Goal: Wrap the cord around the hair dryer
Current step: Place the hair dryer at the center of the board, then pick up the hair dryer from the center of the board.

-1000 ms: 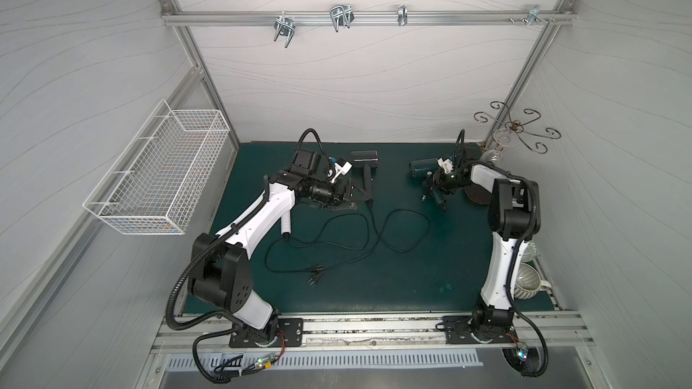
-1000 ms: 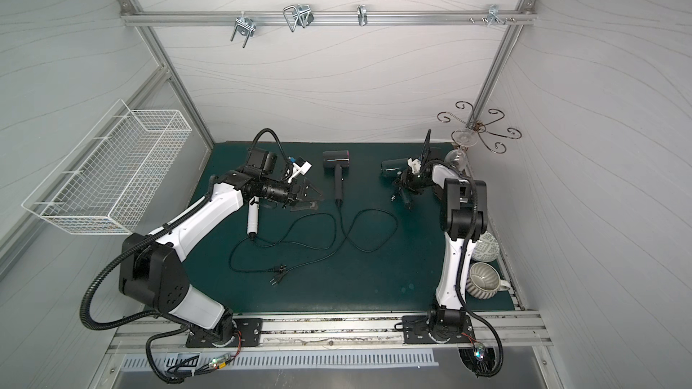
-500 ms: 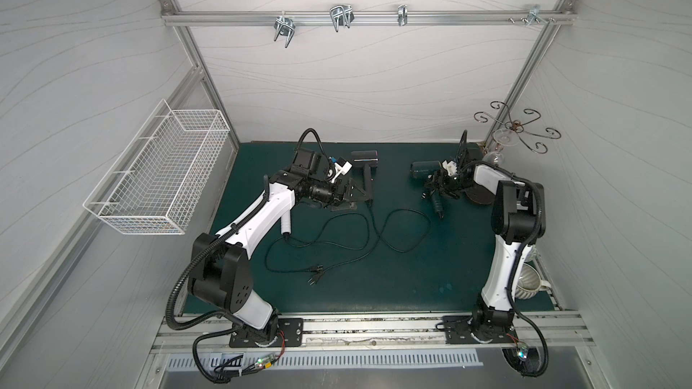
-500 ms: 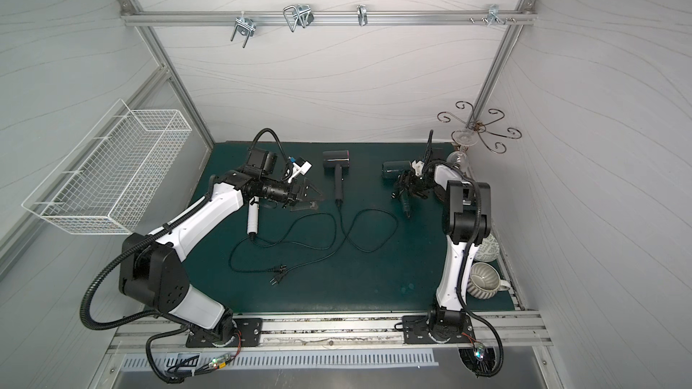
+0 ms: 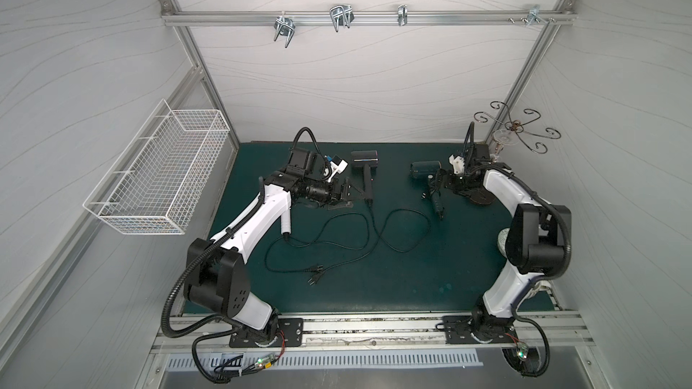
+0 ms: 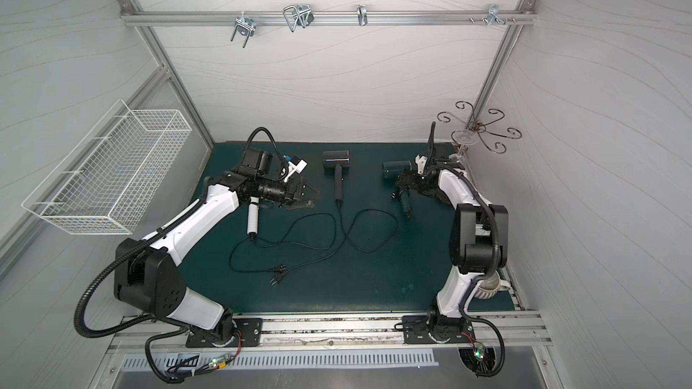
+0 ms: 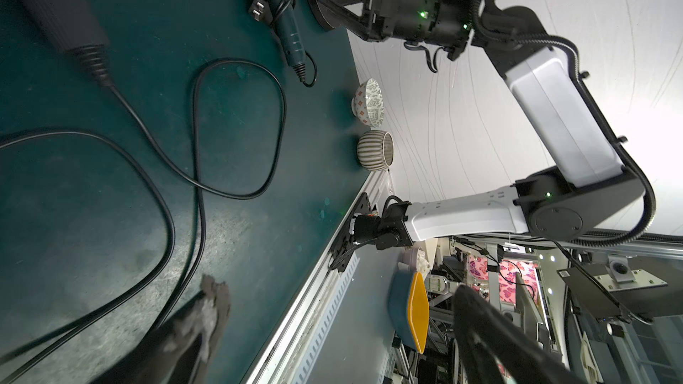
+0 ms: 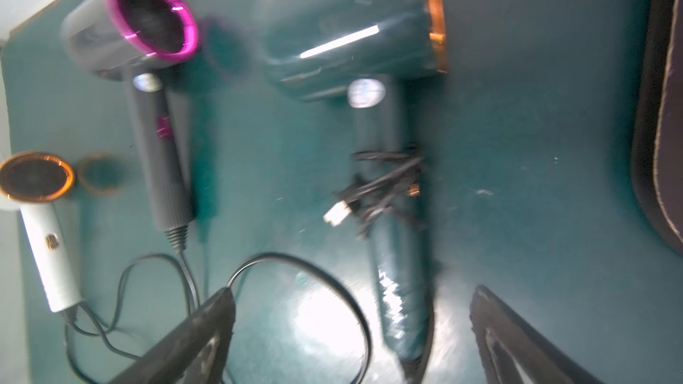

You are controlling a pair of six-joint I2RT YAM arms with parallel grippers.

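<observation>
A teal hair dryer (image 5: 425,170) lies at the back right of the green mat, its cord (image 8: 384,186) bundled round the handle (image 8: 399,289) with the plug sticking out. My right gripper (image 5: 440,181) hovers open over that handle (image 6: 404,203); the wrist view shows it between my spread fingertips (image 8: 221,301), untouched. A grey hair dryer (image 5: 365,160) with a magenta ring lies mid-back, its cord (image 5: 404,230) loose in loops. A white hair dryer (image 5: 285,222) lies under my left arm. My left gripper (image 5: 346,190) is open and empty beside the grey handle.
Two plugs (image 5: 316,275) end the loose cords mid-mat. A wire basket (image 5: 161,177) hangs on the left wall. A curly metal stand (image 5: 516,132) with a dark round base (image 5: 481,198) fills the back right corner. Two bowls (image 7: 367,103) sit along the right edge.
My right gripper has opened and let go of the teal dryer's handle, shifting slightly. The left arm has moved slightly left.
</observation>
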